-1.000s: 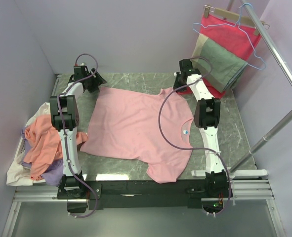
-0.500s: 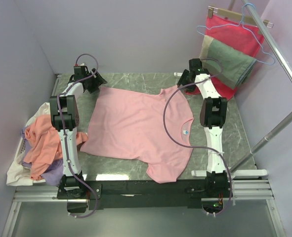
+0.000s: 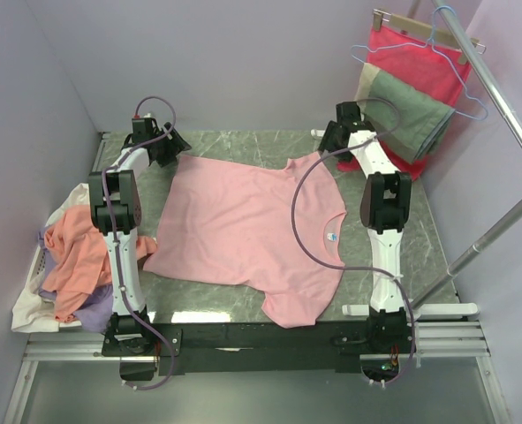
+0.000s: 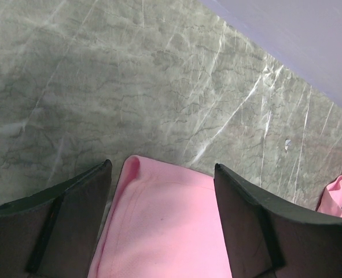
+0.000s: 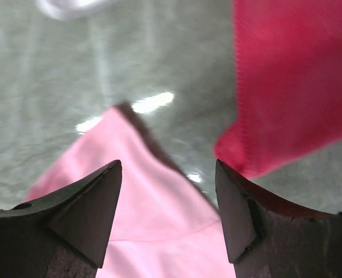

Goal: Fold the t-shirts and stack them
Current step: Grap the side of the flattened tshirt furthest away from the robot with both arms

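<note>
Right end effector [image 5: 168, 169] now farther right, spread like left end effector [image 4: 162, 168]; pink t-shirt [image 3: 243, 225] crosswise, collar rightward.

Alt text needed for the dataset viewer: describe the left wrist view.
The left pincer stands open astride a corner of the pink t-shirt, one dark jaw on each side of the cloth and not closed on it. The shirt lies flat on a grey-green marbled table, with a lilac wall at the top right.
</note>
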`<state>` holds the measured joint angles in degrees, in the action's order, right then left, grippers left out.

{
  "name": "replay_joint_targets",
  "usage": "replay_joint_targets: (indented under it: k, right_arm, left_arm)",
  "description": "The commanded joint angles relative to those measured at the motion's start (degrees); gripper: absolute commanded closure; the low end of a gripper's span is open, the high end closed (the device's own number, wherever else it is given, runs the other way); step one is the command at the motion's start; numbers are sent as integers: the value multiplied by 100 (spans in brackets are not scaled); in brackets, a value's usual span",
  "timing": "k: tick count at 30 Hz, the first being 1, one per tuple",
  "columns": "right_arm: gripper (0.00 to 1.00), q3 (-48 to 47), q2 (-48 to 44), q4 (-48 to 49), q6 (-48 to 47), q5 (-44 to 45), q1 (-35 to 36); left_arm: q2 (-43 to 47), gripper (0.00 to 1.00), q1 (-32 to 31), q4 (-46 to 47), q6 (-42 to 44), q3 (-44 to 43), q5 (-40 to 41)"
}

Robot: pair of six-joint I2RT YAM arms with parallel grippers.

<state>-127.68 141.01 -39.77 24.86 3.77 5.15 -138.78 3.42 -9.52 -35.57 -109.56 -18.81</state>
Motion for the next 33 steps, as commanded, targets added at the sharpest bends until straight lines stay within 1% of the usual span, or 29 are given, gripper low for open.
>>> replay_joint_targets:
  k: [1,4,12,19,23,26,29,30,32,33]
  right_arm:
    - [28,-678,-40,172,-315,-209,180]
    - [29,-934,180,101,-315,-481,188]
    - [27,-1408,638,-338,-289,-658,180]
    - [26,-1567,936,-628,-254,-869,136]
    - [26,-1585,1034,-707,-219,-948,118]
    - [25,-1716,1156,-856,-210,-1001,109]
    - [28,-1673,1148,-857,-236,-1027,92]
    - [29,-1673,1148,-866,-236,-1027,92]
    - [32,-1699,1157,-910,-245,-1089,92]
    - [34,-1725,1183,-936,-262,-1098,92]
  left_arm:
    - [-53,21,-17,-850,147,330,105]
    - [-26,21,-8,-876,147,347,141]
    - [-53,21,-8,-946,121,321,149]
    - [-70,21,9,-947,121,391,132]
    - [-88,23,1,-973,138,374,18]
    - [-53,28,-8,-982,174,479,-114]
    - [35,36,-17,-929,182,750,-228]
    - [79,42,-34,-885,165,813,-263]
    - [106,47,-78,-824,182,962,-308]
    - [88,52,-131,-824,200,989,-325]
